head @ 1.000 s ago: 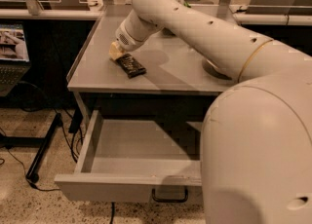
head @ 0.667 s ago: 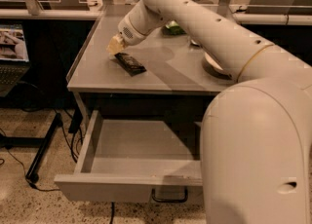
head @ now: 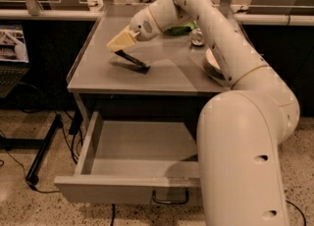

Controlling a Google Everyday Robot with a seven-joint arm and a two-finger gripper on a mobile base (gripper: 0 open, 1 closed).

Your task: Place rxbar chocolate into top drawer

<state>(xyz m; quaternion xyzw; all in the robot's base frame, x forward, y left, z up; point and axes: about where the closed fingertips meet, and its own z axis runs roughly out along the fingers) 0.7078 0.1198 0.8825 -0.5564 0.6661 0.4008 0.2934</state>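
The rxbar chocolate (head: 133, 60) is hanging tilted just over the tabletop (head: 167, 75), above and behind the top drawer (head: 108, 190), toward the drawer's left half. Its upper end is meeting the tip of the hand (head: 120, 43), its lower end is pointing down to the right, and a separate shadow is lying under it, so I am judging that the bar is lifted and not resting flat. The hand is appearing clenched on that upper end of the bar, and it is staying higher than the drawer and farther back from it.

The top drawer is standing pulled out below, its inside is showing only a bare grey floor, and its wire handle (head: 170, 201) is showing on the front panel. So the opening part is looking finished and the picking up is looking done or nearly done. What is remaining, in my judgement, is carrying the bar forward past the tabletop edge, lowering it over the drawer, and letting it go inside.

Farther behind the drawer, a green bag (head: 180, 27) is lying partly hidden by the arm (head: 235, 48).
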